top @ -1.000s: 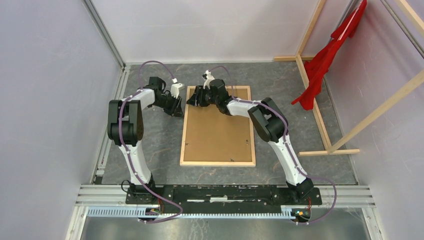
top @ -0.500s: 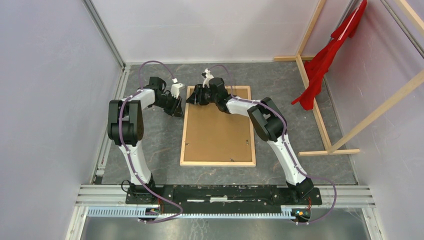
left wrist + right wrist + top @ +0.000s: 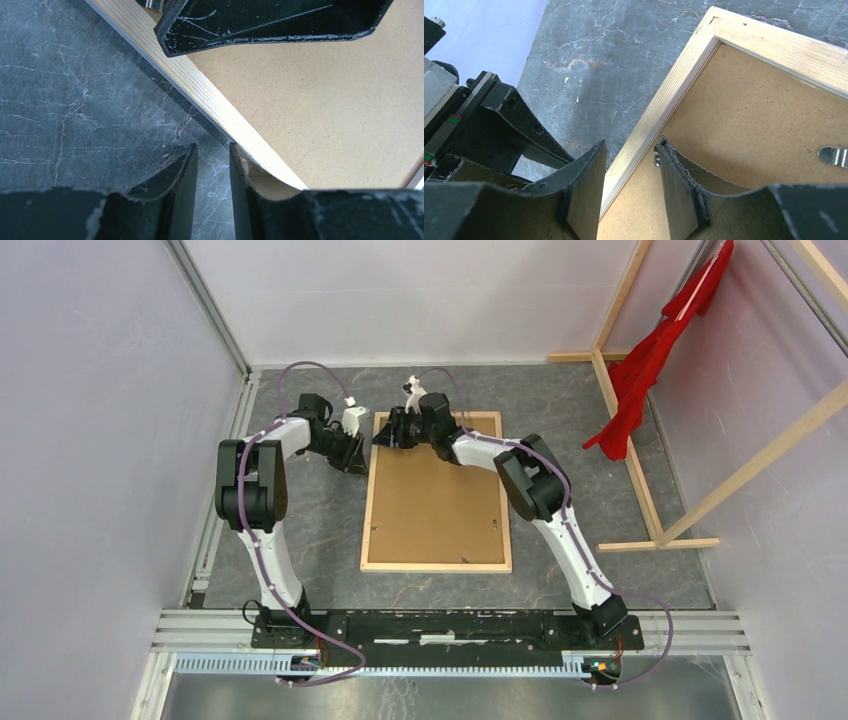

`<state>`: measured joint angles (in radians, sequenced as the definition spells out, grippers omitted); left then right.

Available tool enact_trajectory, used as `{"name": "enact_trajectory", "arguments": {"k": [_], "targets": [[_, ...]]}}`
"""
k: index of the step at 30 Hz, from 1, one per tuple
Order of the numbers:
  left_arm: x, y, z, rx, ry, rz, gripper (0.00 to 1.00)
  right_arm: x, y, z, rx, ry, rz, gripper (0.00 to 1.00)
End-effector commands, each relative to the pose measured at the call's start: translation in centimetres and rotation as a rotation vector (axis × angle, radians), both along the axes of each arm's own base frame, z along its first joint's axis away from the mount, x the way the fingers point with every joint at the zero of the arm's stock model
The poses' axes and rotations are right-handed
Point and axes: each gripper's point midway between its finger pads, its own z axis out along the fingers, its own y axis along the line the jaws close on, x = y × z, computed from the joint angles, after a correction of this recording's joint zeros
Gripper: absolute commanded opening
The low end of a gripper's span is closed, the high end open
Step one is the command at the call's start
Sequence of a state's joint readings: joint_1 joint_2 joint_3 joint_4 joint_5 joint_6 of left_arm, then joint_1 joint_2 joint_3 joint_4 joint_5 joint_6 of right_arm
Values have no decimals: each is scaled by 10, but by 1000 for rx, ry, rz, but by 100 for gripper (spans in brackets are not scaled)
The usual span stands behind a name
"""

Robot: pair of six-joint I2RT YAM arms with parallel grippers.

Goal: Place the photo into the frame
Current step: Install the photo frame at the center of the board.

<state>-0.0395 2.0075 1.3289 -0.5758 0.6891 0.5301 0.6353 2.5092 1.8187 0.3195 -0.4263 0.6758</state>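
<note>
The frame [image 3: 436, 566] lies face down on the dark stone floor, bare wood borders up, with the brown backing board [image 3: 435, 495] inside it. The photo is hidden. My right gripper [image 3: 631, 145] is open and straddles the frame's left border [image 3: 664, 100] near the far left corner, one finger over the floor and the other over the backing board [image 3: 749, 115]. My left gripper [image 3: 214, 147] is open by a narrow gap with only floor between its fingers; its right finger sits against the outer edge of that same border [image 3: 200, 87].
A metal clip [image 3: 834, 155] lies on the backing board. A red cloth [image 3: 650, 360] hangs on bare wooden beams [image 3: 625, 430] at the right. Walls close in on the left and far sides. The arms' mounting rail [image 3: 450, 625] runs along the near edge.
My right gripper has crept slightly toward the frame's far left corner and its jaws have narrowed a little. The left arm and the frame have not moved.
</note>
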Motion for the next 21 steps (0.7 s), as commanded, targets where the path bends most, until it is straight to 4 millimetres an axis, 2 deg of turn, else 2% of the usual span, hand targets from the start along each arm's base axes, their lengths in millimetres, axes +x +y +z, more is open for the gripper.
{"name": "enact_trajectory", "arguments": {"k": [1, 15, 21], "targets": [[-8, -15, -5, -29, 26, -50, 37, -7, 4, -16, 3, 26, 62, 49], [-4, -13, -4, -16, 18, -45, 37, -14, 14, -6, 63, 26, 194, 47], [-3, -12, -4, -14, 16, -44, 37, -25, 18, -11, 73, 55, 251, 44]]}}
